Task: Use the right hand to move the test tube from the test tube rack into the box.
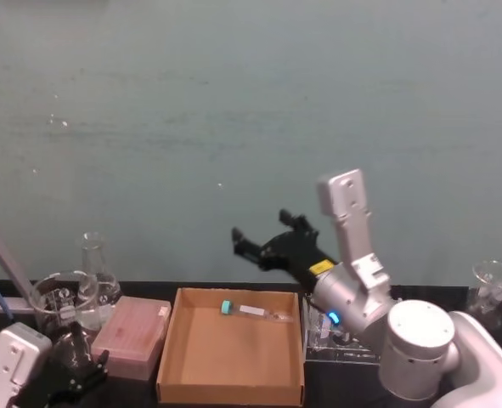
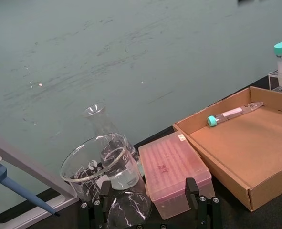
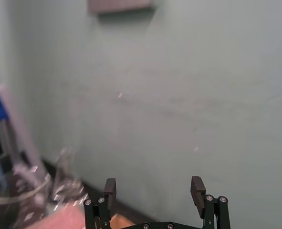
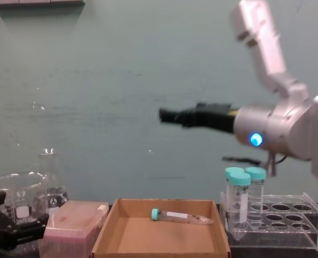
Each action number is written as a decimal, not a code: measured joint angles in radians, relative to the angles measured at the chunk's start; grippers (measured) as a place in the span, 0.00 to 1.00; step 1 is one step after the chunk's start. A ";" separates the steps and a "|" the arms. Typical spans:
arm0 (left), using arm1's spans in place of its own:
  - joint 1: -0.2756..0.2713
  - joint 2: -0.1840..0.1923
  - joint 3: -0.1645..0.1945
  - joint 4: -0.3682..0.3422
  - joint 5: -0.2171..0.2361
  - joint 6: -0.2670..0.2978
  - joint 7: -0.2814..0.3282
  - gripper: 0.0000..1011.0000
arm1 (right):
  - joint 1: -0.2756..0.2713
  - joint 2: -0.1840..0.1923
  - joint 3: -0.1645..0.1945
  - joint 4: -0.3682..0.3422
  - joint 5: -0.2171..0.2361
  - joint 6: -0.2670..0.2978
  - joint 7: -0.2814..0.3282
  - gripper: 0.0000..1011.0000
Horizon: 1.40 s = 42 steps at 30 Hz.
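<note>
Chest view, rack (image 4: 271,223) beside box (image 4: 160,235), tube (image 4: 180,216) lying inside, right hand (image 1: 263,238) raised, released, empty, teal wall (image 4: 121,107) behind.

This is a laboratory bench. A clear glass beaker (image 2: 100,167) and a clear glass conical flask (image 2: 102,125) stand together at the left of the black bench top (image 1: 323,387), beside a pink translucent plastic box (image 2: 174,174) of pipette tips and a blue-tipped pipette (image 2: 16,188). To the right a clear acrylic rack (image 4: 280,223) with rows of round holes holds three teal-capped tubes (image 4: 244,196), and a slim teal-capped tube (image 4: 180,216) lies in a shallow brown cardboard box (image 4: 159,236). A plain green wall (image 1: 234,110) rises behind.
</note>
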 joint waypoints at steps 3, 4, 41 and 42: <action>0.000 0.000 0.000 0.000 0.000 0.000 0.000 0.99 | -0.028 0.009 0.038 -0.062 0.009 -0.011 -0.031 0.99; 0.000 0.000 0.000 0.000 0.000 0.000 0.000 0.99 | -0.042 0.014 0.057 -0.088 0.011 -0.019 -0.049 0.99; 0.000 0.000 0.000 0.000 0.000 0.000 0.000 0.99 | -0.230 0.101 0.263 -0.142 -0.136 0.125 -0.260 0.99; 0.000 0.000 0.000 0.000 0.000 0.000 0.000 0.99 | -0.231 0.101 0.263 -0.142 -0.136 0.125 -0.260 0.99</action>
